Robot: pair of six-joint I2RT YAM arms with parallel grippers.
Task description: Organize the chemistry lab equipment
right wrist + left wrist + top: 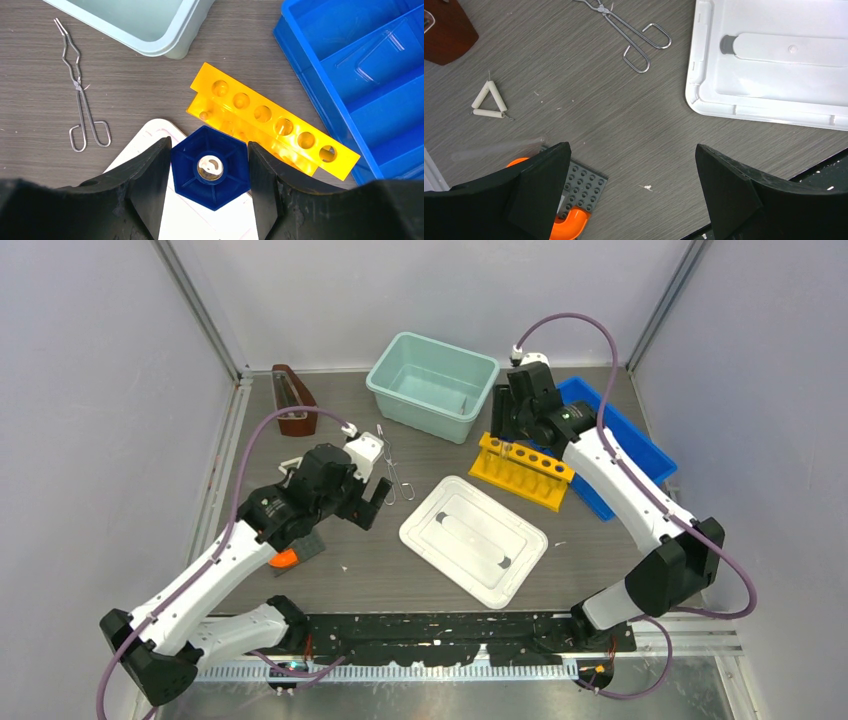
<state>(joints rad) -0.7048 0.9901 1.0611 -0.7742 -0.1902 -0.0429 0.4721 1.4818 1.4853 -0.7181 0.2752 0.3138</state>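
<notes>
My right gripper (209,146) is shut on a dark blue hexagonal knob-like piece (227,186) with a clear glass centre. It holds the piece over the far left end of the yellow rack (272,116). From above, that gripper (512,440) hangs at the rack's left end (522,472). Slim silver wire tongs (392,472) (630,35) (80,102) lie on the table. My left gripper (631,150) (372,502) hovers open and empty just left of them. A small white triangle (489,101) and a blurred clear glass rod (499,148) lie by its left finger.
A white lid (472,538) (769,95) lies mid-table. A teal bin (432,385) stands at the back, a blue divided tray (625,435) (360,65) at the right, a brown holder (293,400) at the back left. A grey studded plate with an orange piece (583,186) is under my left gripper.
</notes>
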